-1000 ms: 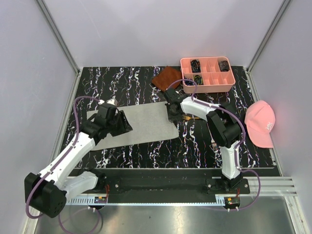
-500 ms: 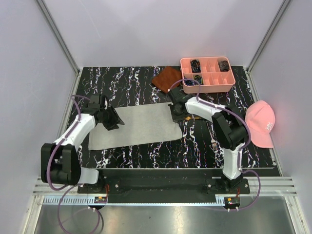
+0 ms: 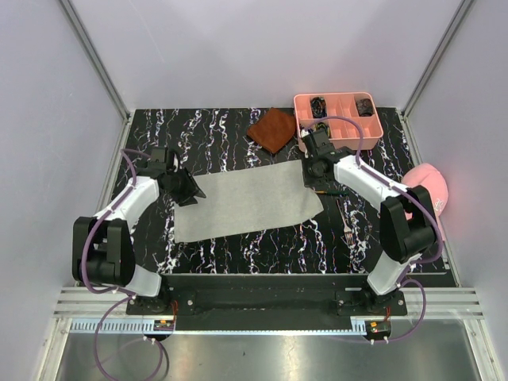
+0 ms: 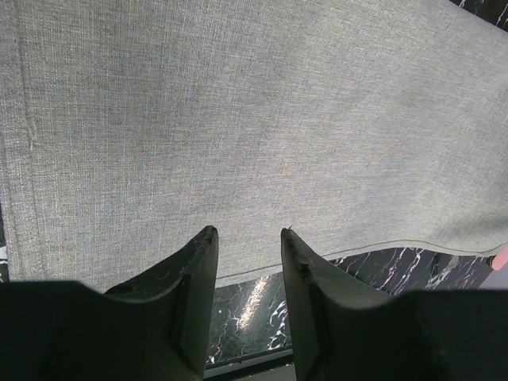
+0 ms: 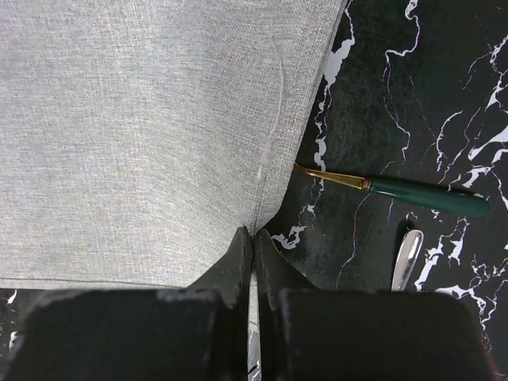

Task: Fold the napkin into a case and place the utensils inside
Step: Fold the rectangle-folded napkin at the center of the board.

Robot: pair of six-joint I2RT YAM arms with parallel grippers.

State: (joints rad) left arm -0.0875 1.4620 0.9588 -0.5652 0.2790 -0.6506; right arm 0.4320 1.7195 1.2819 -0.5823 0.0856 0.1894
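Top external: the napkin [image 3: 246,202] lies spread flat on the tabletop [image 3: 230,143] between the two arms. It looks like one layer, with no fold and no case formed.

Right wrist: the right jaws are together, clamped on the edge at the napkin's right end. A crease runs from the pinch up into the cloth.

Left wrist: the left jaws are apart over the napkin's edge at its left end. Cloth shows in the gap and nothing is clamped. I can't tell if the tips touch the fabric.

The utensils sit on bare tabletop just beside the pinched edge, not on the cloth. The dark green piece [image 5: 397,193] has its gold tip close to the napkin's edge. Of the fork [image 5: 406,255], only the handle end shows in this view.

The brown cloth [image 3: 272,129], pink tray [image 3: 341,141] and pink cap [image 3: 429,178] are not involved.

Handling, judged:
- **Napkin:** light, soft and limp. It will crease wherever pulled, and it probably slides on the smooth top, so a one-sided pull would shift the whole sheet. Take it by the corners or hem at both ends with a thin, low pinch. A mid-sheet grab would bunch it.
- **Utensils:** thin, rigid and slick, and they lie flat, so they are hard to get under. Grip across the handle's middle.
- **Risk:** the moving cloth could sweep the green piece.
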